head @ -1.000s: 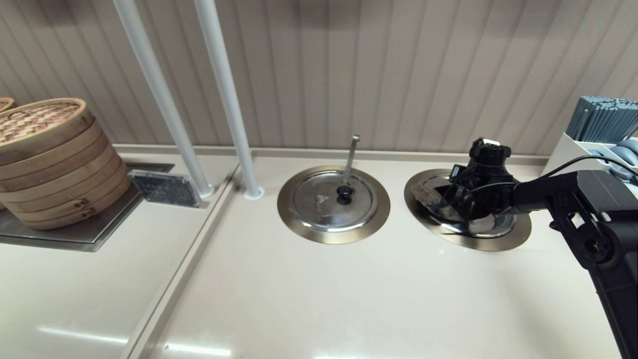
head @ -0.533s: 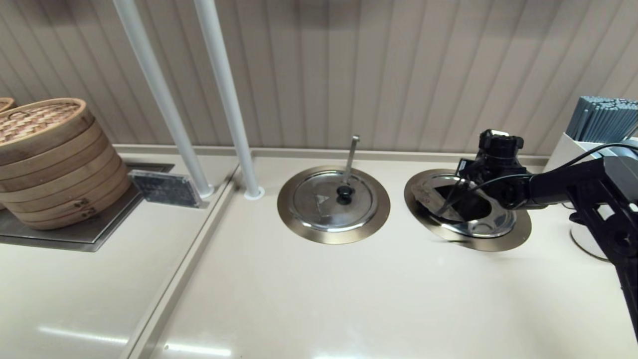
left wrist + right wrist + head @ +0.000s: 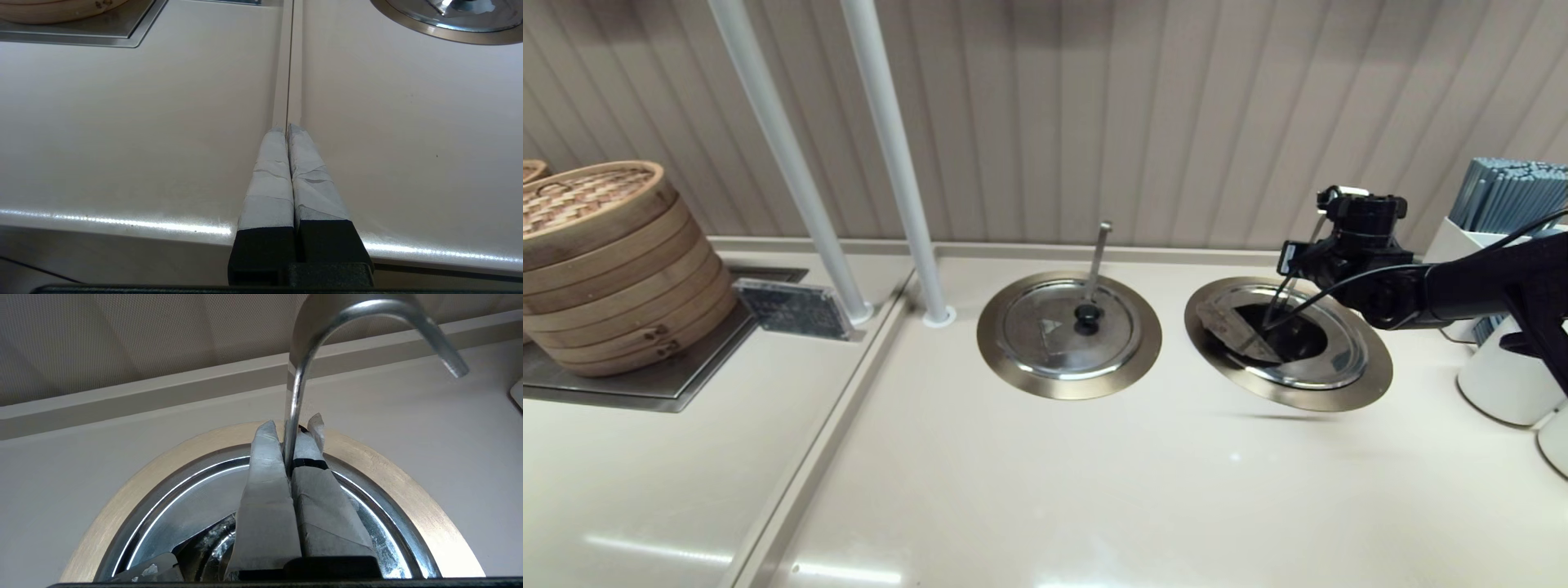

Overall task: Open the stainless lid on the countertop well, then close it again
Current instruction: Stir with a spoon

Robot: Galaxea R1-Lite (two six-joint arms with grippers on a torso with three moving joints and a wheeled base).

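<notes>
The countertop well (image 3: 1372, 384) on the right has its bronze rim in full sight. Its stainless lid (image 3: 1327, 367) lies in place with the wedge panel (image 3: 1227, 325) folded back to the left, which bares a dark opening (image 3: 1290, 339). No black knob shows on it. A thin steel ladle handle (image 3: 1278, 302) slants up out of that opening. My right gripper (image 3: 1298, 265) hangs above the well's far side, shut on this hooked handle (image 3: 296, 388), with the lid (image 3: 196, 498) below it. Parked over the counter seam near the front edge, my left gripper (image 3: 288, 128) is shut and holds nothing.
A twin well with a shut lid (image 3: 1068, 331) and an upright ladle handle (image 3: 1098, 253) lies to the left. Two white posts (image 3: 894, 163) and a bamboo steamer (image 3: 605, 261) stand further left. A white holder of grey sticks (image 3: 1507, 196) and white cups (image 3: 1503, 384) crowd the right edge.
My right gripper has risen and drawn back to the right from low over the well, the ladle handle in its grip. The wedge opening now shows in full.
</notes>
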